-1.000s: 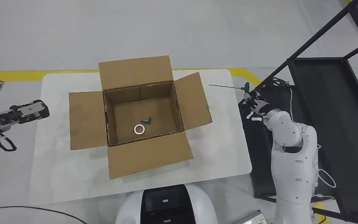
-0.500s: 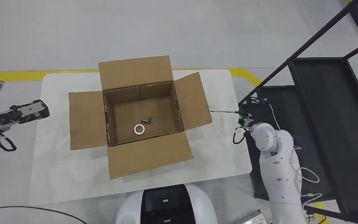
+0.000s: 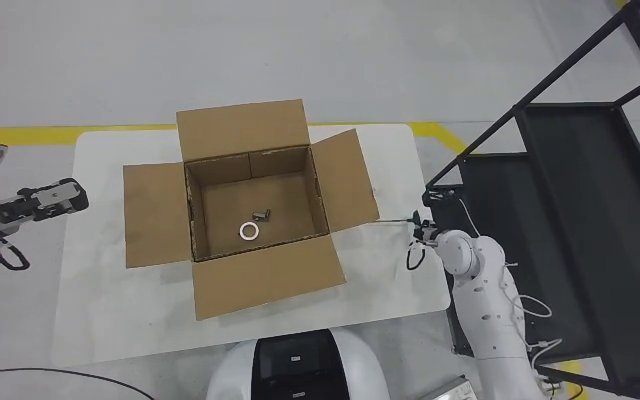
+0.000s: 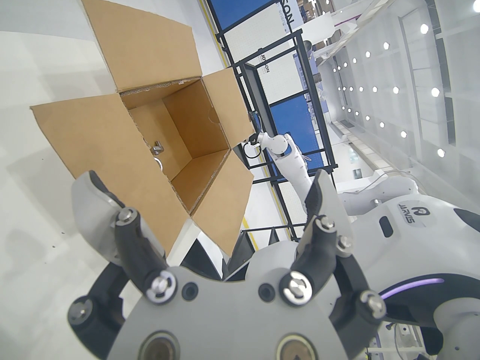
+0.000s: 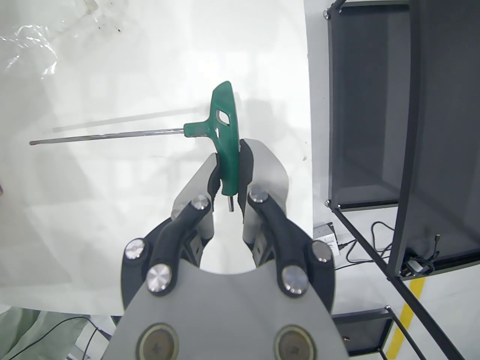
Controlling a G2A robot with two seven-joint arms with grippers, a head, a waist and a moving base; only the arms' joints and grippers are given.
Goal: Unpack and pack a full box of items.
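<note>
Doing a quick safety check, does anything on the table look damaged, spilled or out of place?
Nothing damaged or spilled. Only oddity: a crumpled scrap of clear plastic lies loose on the table, apart from the T-handle key held by the right gripper.

Matt cardboard box; glossy plastic T-handle, dull metal shaft; smooth white table
</note>
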